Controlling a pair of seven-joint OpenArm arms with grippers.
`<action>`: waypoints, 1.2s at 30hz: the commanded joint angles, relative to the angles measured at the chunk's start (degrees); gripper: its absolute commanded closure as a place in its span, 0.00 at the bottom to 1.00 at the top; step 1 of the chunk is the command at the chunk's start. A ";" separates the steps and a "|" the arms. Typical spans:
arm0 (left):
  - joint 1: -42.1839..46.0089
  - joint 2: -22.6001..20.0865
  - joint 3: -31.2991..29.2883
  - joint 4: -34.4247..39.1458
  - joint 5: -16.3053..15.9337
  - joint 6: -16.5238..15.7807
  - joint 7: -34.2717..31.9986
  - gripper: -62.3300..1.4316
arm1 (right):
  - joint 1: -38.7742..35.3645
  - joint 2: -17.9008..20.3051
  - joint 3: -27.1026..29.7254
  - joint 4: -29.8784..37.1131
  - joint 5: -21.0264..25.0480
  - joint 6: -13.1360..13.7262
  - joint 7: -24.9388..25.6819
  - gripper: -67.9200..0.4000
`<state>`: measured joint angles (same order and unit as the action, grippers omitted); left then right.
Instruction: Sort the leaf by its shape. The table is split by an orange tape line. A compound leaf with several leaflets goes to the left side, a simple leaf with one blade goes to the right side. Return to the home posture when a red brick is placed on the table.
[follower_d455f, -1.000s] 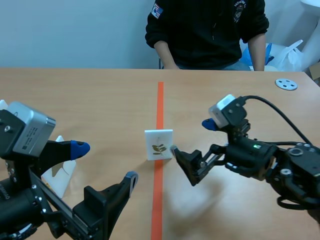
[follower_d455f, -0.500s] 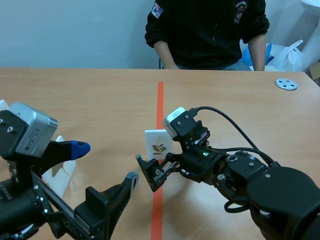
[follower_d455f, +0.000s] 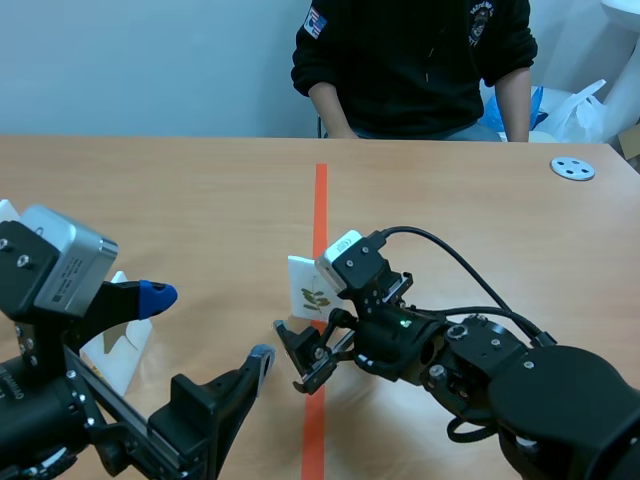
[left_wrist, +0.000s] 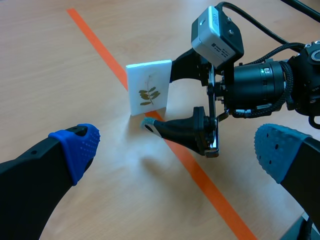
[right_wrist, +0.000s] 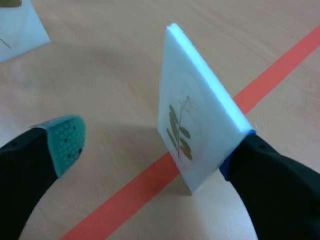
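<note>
A white card (follower_d455f: 306, 287) with a pressed compound leaf of several leaflets stands on edge at the orange tape line (follower_d455f: 320, 205), slightly tilted. My right gripper (follower_d455f: 310, 318), reaching in from the right past the line, is open around it. In the right wrist view the card (right_wrist: 195, 135) leans against one finger (right_wrist: 270, 175), while the other fingertip (right_wrist: 62, 142) stays well apart from it. In the left wrist view the card (left_wrist: 148, 92) lies ahead of my left gripper (left_wrist: 175, 150). That left gripper (follower_d455f: 208, 326) is open and holds nothing, low at the near left.
Another white card (follower_d455f: 118, 348) stands by my left arm at the near left. A person in a dark top (follower_d455f: 410, 60) sits across the table. A grey disc (follower_d455f: 573, 168) lies at the far right, with a plastic bag (follower_d455f: 580, 110) behind it.
My right arm has swung left across the tape line, and its open fingers now straddle the leaf card, which has tipped a little. The left arm has hardly moved.
</note>
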<state>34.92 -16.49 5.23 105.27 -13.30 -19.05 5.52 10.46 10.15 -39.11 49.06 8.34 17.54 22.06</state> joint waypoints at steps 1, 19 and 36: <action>0.31 0.26 -0.22 1.60 -0.48 0.13 -1.01 0.00 | 0.72 0.20 0.46 0.96 0.44 -0.20 1.29 0.37; 0.31 0.26 -0.22 1.60 -0.48 0.13 -1.27 0.00 | 0.66 2.12 0.46 0.96 0.44 0.28 1.79 0.89; 0.31 0.26 -0.22 1.60 -0.48 0.13 -1.40 0.00 | -0.52 9.92 4.20 9.07 3.32 5.09 7.82 0.97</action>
<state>34.92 -16.49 5.23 105.27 -13.30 -19.05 5.34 9.56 19.20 -36.86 56.31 10.15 22.35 28.93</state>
